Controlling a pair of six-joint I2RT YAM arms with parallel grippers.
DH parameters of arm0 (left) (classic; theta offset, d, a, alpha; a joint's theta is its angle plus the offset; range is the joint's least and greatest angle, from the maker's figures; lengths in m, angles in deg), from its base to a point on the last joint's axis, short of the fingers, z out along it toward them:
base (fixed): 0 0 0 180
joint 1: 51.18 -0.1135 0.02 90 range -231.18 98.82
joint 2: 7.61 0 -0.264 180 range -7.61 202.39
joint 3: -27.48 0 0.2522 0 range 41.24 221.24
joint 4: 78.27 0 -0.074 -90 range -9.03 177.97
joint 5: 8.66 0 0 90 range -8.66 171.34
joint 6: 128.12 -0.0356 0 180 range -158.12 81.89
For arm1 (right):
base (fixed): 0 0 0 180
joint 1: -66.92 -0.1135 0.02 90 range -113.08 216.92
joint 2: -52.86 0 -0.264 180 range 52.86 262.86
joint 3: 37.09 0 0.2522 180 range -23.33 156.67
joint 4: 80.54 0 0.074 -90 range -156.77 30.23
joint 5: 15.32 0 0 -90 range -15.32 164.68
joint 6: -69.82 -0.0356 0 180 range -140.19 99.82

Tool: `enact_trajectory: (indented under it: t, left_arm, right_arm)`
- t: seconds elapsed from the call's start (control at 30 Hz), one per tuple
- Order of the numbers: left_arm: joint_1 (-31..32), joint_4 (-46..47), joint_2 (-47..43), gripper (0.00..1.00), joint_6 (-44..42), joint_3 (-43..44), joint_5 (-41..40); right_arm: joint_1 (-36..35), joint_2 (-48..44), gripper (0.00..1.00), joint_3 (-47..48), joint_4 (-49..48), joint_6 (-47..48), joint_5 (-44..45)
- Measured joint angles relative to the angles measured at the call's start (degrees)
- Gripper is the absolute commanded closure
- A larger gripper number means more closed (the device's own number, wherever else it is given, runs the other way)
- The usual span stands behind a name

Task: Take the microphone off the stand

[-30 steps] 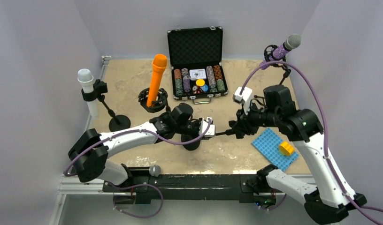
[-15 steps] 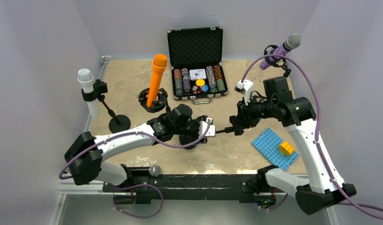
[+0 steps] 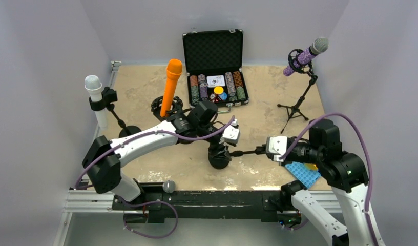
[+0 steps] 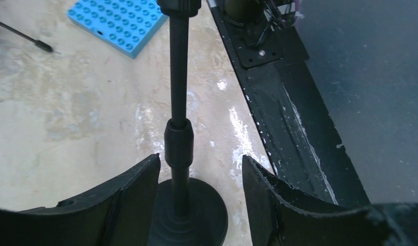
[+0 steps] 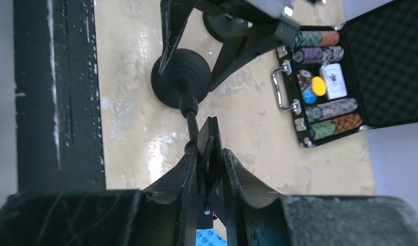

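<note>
1. Reaching in from the left, the left gripper sits low over a black stand near the front middle of the sandy worktop. Its fingers are spread, one on each side of the stand's rod just above the round base, with a gap on both sides.
2. The right gripper is clenched on a thin flat black piece at the far end of that rod, grasping the stand.
3. The rod runs from the base out to the right, toward a blue studded plate.
4. A grey-headed microphone lies on the black rail at the near edge, apart from the stand. Its body is hard to make out there, and whether it belongs to this stand cannot be told.
5. Three more sit in their own holders: a white microphone at the left edge, an orange microphone in a ring mount left of centre, and a purple microphone on a tripod at the far right.
6. An open poker chip case stands at the back centre.
</note>
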Motion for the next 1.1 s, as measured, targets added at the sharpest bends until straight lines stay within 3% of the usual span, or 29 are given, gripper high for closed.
enact_trajectory:
  t: [0.17, 0.3, 0.47, 0.63, 0.8, 1.1]
  left_arm:
    - [0.63, -0.79, 5.46, 0.36, 1.18, 1.79, 2.73]
    - [1.44, 2.27, 7.76, 0.42, 4.22, 1.84, 2.21]
    - [1.73, 5.64, 9.68, 0.66, 6.36, 2.12, 1.57]
    - [1.79, 6.82, 10.1, 1.0, 7.02, 2.32, 0.31]
    - [1.95, 6.47, 8.76, 1.0, 5.51, 2.08, -2.82]
    - [2.93, 13.55, -7.91, 1.0, 4.76, -10.6, -23.34]
  right_arm:
    - [-0.02, -2.51, 1.0, -1.62, -0.04, 7.58, -0.04]
    - [-0.02, -3.23, 1.0, -1.99, 0.22, 10.43, -0.35]
    - [0.0, -4.48, 1.0, -2.75, 1.05, 13.0, -1.03]
    - [0.0, -5.2, 1.0, -3.28, 0.52, 12.15, -1.18]
    - [-0.02, -4.13, 1.0, -3.5, -3.82, 1.79, 1.31]
    - [-0.24, 12.11, 1.0, 7.26, -8.39, -37.31, 7.54]
